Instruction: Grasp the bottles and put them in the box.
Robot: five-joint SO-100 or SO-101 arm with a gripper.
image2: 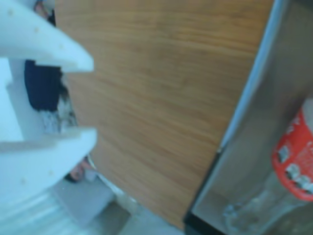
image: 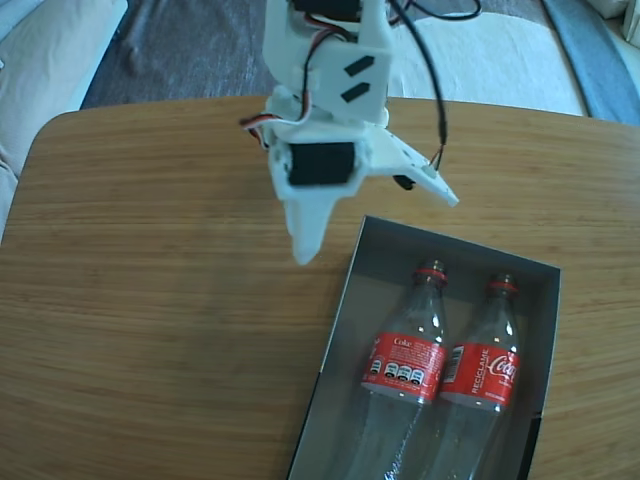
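Two clear Coca-Cola bottles lie side by side in the dark grey box (image: 380,258), necks pointing to the far side. In the fixed view one bottle (image: 405,365) is on the left and the other bottle (image: 486,372) on the right, both with red labels. My white gripper (image: 376,225) hangs open above the table, just off the box's far left corner, with nothing between its fingers. In the wrist view the gripper (image2: 90,100) shows at the left, the box (image2: 254,122) at the right, and one bottle (image2: 293,164) lies inside it.
The wooden table (image: 170,300) stretches bare to the left of the box. A black cable (image: 436,90) runs down along the right side of the arm. Beyond the table's far edge lie a dark rug (image: 190,50) and a pale cushion (image: 50,50).
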